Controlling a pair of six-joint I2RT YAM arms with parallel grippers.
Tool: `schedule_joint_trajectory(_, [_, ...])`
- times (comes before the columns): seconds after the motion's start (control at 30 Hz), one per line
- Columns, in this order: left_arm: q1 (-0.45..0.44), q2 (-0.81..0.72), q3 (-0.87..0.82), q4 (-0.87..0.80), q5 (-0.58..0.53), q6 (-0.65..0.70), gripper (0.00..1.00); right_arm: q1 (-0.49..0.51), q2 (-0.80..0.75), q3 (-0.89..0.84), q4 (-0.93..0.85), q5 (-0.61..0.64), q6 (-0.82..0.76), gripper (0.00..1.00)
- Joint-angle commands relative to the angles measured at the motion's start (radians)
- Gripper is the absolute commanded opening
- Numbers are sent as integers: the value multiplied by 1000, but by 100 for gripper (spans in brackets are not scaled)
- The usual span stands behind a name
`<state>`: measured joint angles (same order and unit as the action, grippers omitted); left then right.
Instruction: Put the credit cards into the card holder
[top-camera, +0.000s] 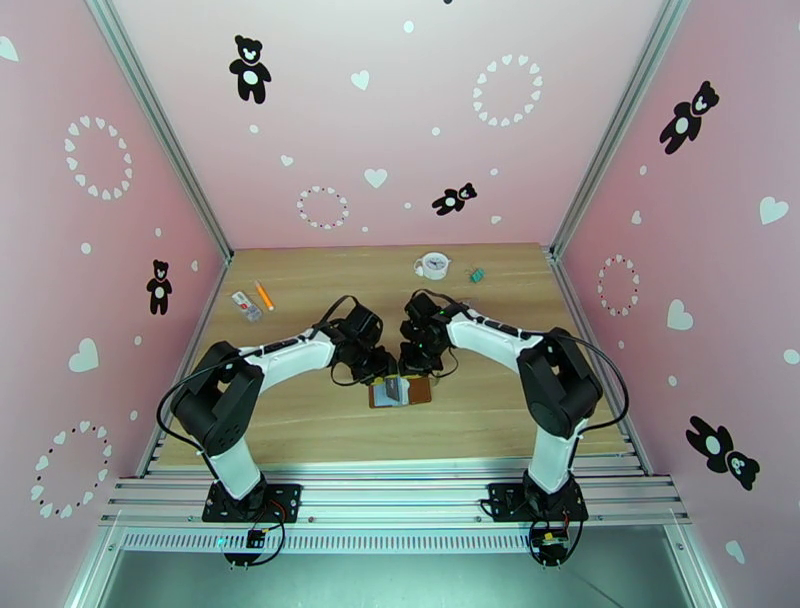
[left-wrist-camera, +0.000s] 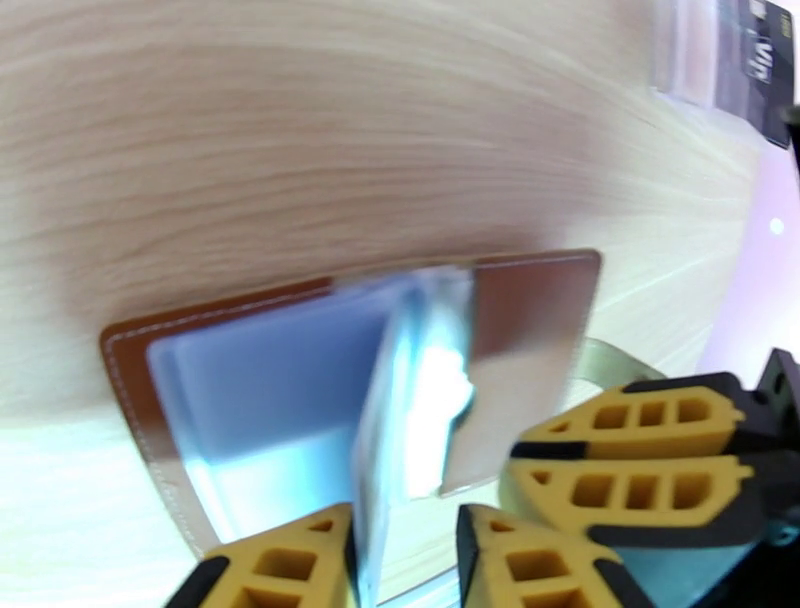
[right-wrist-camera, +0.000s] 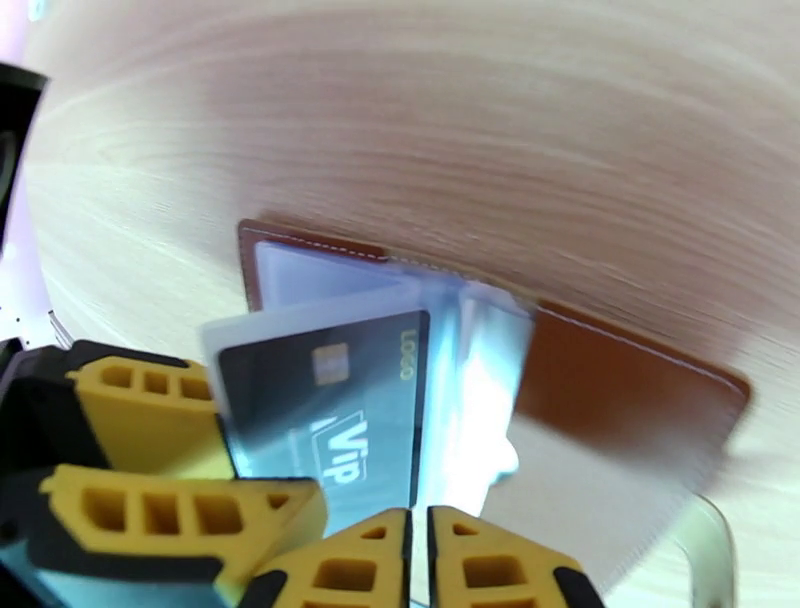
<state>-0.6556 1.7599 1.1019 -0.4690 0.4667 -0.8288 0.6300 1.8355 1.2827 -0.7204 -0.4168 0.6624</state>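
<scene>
- The left arm (top-camera: 285, 355) and right arm (top-camera: 495, 335) wear smooth white shells between bulky black joints.
- Thin black cables (top-camera: 165, 405) loop beside each arm.
- Each arm rises from a black base plate (top-camera: 285, 498).
- A small circuit board (top-camera: 255, 538) with red and black wires sits below each base.
- The fingers (left-wrist-camera: 285, 560) are yellow-orange, pierced by rectangular cut-outs, with black backs.

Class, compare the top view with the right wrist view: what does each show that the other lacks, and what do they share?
Top view: the left arm and right arm from base to wrist, a small white clock, an orange pen, pink walls. Right wrist view: a dark card, its chip and Vip lettering legible. Shared: the open brown wallet on the wooden table.
</scene>
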Motion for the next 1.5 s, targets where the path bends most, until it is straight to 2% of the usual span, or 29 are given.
schedule_joint_trajectory(0.0, [-20,7,42,9,26,-6,32,-23,-62,14,-56,30,-9,13])
schedule_joint_trajectory(0.43, [-68,144,208,-25,47,17,39,-110,-173,-59,-104,97,-8,15])
schedule_joint_trajectory(0.67, [-68,146,226,-35,33,25,42,-139,-213,-65,-122,135,-6,15])
schedule_joint_trajectory(0.8, [-64,116,208,-49,4,33,42,-182,-218,-30,-139,172,-18,21])
schedule_joint_trajectory(0.97, [-39,65,133,-60,-33,34,42,-255,-156,111,-228,269,-80,30])
schedule_joint_trajectory(1.17, [14,-17,9,-55,-64,16,42,-332,-27,282,-314,368,-164,36])
schedule_joint_trajectory(1.47, [30,-37,-64,-58,-89,23,42,-355,222,587,-439,499,-237,39])
